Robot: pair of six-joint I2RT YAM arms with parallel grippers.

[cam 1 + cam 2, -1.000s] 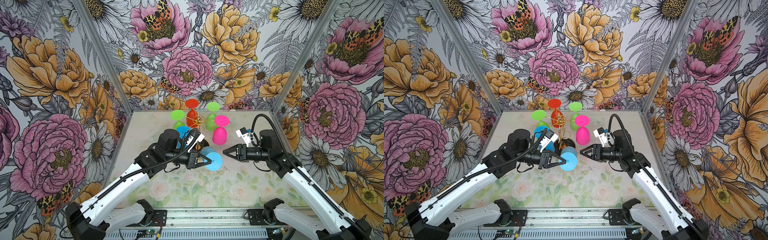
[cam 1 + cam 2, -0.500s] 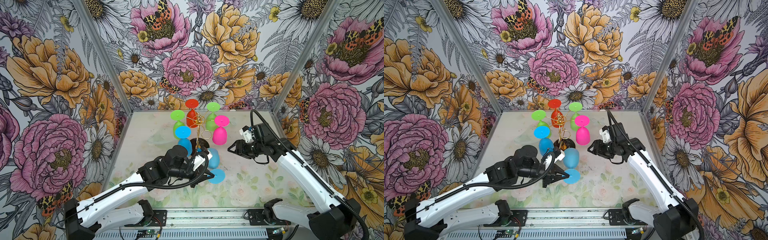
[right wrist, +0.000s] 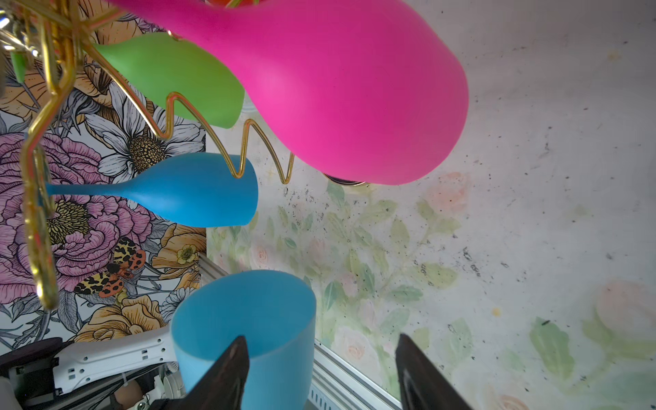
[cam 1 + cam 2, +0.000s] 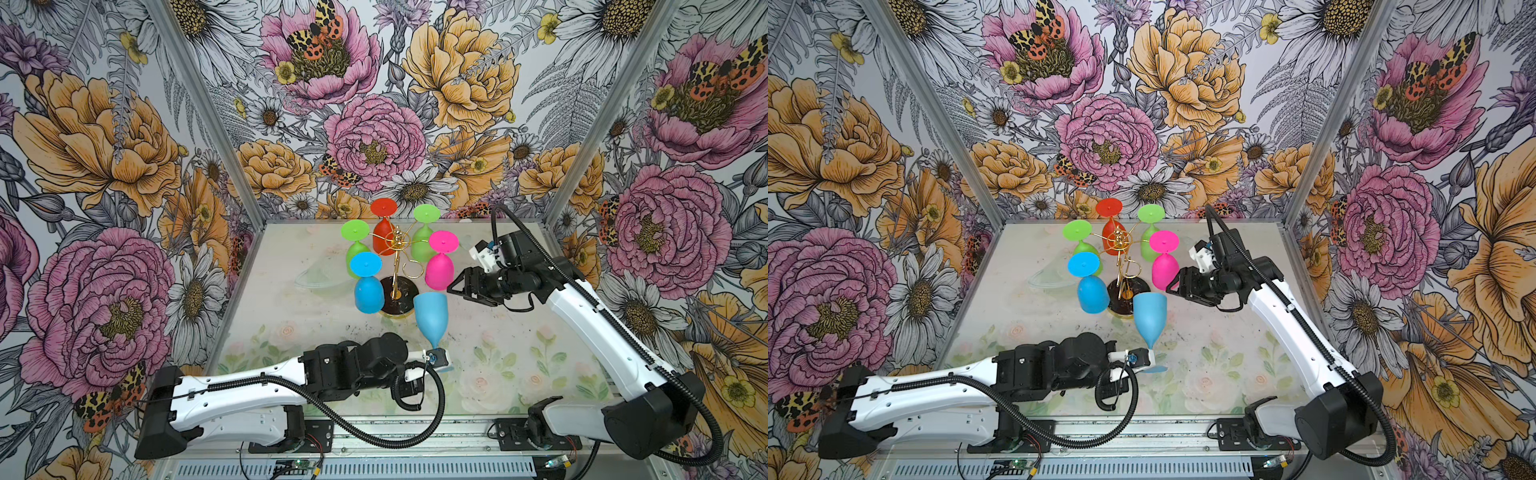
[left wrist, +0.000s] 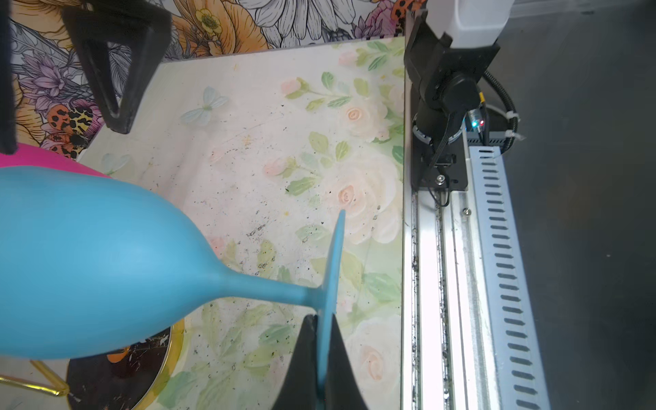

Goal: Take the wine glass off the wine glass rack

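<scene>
Wine glass (image 4: 431,316), light blue, is sideways and off the rack, its foot clamped between the left fingers (image 5: 301,362). Just behind it the wine glass rack (image 4: 398,253) stands on the table (image 4: 498,332). Farther, the right fingers (image 3: 227,372) are wide apart beside the hanging pink glass (image 4: 439,270), holding nothing.

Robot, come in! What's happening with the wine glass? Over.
Left gripper shut on the light blue wine glass's foot. Glass off the wine glass rack. Right gripper open, empty, beside pink glass. Nothing blocking.
</scene>
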